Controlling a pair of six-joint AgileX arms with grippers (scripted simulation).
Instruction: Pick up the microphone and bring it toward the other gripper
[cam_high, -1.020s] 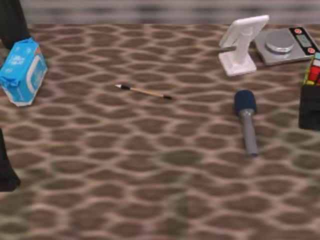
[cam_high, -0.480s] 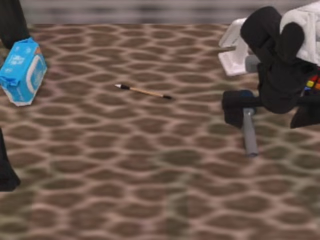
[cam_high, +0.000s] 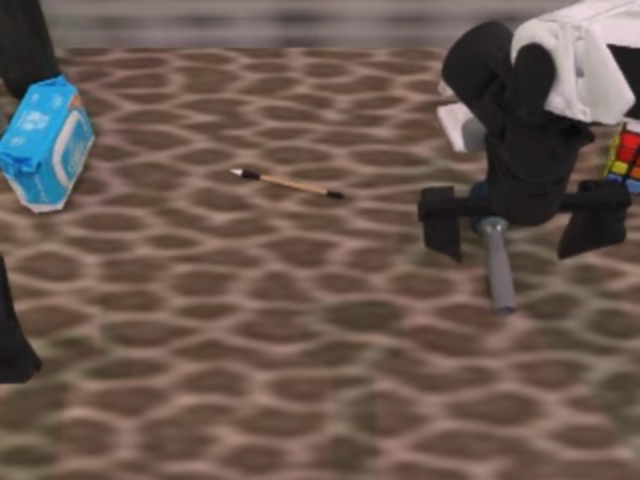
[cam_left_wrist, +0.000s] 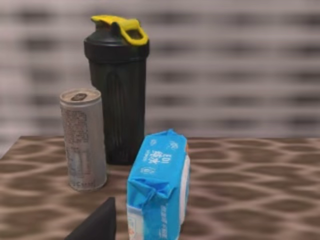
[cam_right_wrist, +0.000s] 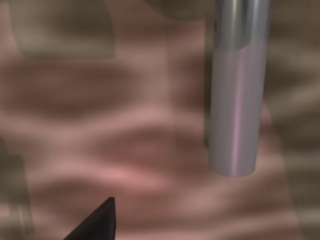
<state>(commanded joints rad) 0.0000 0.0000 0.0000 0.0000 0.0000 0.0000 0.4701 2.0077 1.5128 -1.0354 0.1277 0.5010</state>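
Right tool (cam_high: 518, 217): over right side of table, above microphone head; fingers (cam_high: 441, 220) spread wide, one on each side of head, nothing held.
Microphone (cam_high: 497, 270): flat on table, right of centre; blue head mostly hidden under right arm, grey handle pointing toward near edge; handle (cam_right_wrist: 235, 90) close in right wrist view, lying on table.
Right arm (cam_high: 525, 120): black with white block, coming in from top right, covering white stand (cam_high: 458, 125).
Colour cube (cam_high: 625, 155): at right edge, just beside right tool.
Brush (cam_high: 287, 184): thin, black-tipped, table centre, well apart from microphone.
Blue wipes pack (cam_high: 45, 142): left edge of table.
Left tool (cam_left_wrist: 97, 225): parked at left side near wipes pack (cam_left_wrist: 157, 192); cannot tell open or closed.
Left wrist view: can (cam_left_wrist: 83, 139) and dark shaker bottle with yellow lid (cam_left_wrist: 116, 95) standing behind wipes pack.
Table (cam_high: 250, 350): brown patterned top.
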